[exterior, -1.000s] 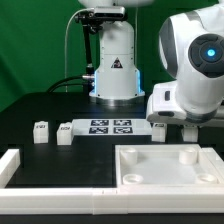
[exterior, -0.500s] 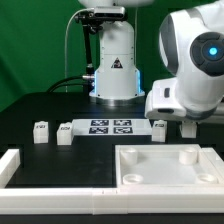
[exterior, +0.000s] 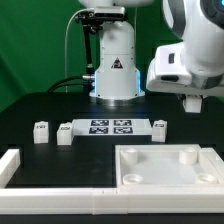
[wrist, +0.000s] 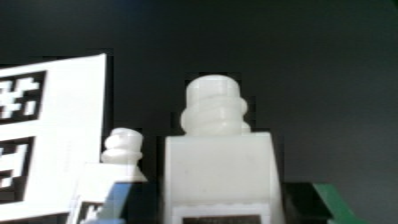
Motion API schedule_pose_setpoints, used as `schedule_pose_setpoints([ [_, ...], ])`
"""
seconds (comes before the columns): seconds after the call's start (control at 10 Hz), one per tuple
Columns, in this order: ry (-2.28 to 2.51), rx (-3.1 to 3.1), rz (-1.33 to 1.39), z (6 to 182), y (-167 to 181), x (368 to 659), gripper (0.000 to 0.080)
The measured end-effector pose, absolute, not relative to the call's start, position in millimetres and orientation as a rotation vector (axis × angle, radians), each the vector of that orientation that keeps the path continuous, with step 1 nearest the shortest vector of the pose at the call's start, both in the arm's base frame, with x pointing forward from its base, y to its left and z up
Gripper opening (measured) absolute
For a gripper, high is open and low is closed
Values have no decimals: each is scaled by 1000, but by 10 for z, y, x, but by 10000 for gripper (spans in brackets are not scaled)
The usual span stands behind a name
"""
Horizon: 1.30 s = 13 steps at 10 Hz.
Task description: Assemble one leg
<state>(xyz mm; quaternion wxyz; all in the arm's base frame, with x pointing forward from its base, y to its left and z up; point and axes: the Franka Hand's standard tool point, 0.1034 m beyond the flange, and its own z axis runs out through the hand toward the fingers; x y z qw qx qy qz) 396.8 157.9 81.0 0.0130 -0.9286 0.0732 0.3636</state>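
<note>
matte black table (exterior: 40,105), blocky white leg (wrist: 221,170)

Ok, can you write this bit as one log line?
jaws: shut on leg | panel: flat on table | sockets: empty

Even bright light, faint soft shadows, whites nearly blown out, wrist view blurred close-up

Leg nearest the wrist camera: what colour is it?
Plain white leg; clearest in the wrist view.
</note>
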Motion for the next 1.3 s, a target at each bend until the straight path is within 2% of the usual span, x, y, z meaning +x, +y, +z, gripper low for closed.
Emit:
schedule_pose_setpoints([
  [0.6,225,-3057,285,829,1698,4035,290],
  [0.7,201,-3066,249,873,1579,4071,290],
  [0.8,232,-3064,107,957,1486,4261,290],
  [1.0,260,-3021,-194,1071,1450,4458,290],
  [1.2,207,-2940,-453,1163,1576,4689,290],
  [1.3,209,-2909,-512,1138,1651,4616,290],
])
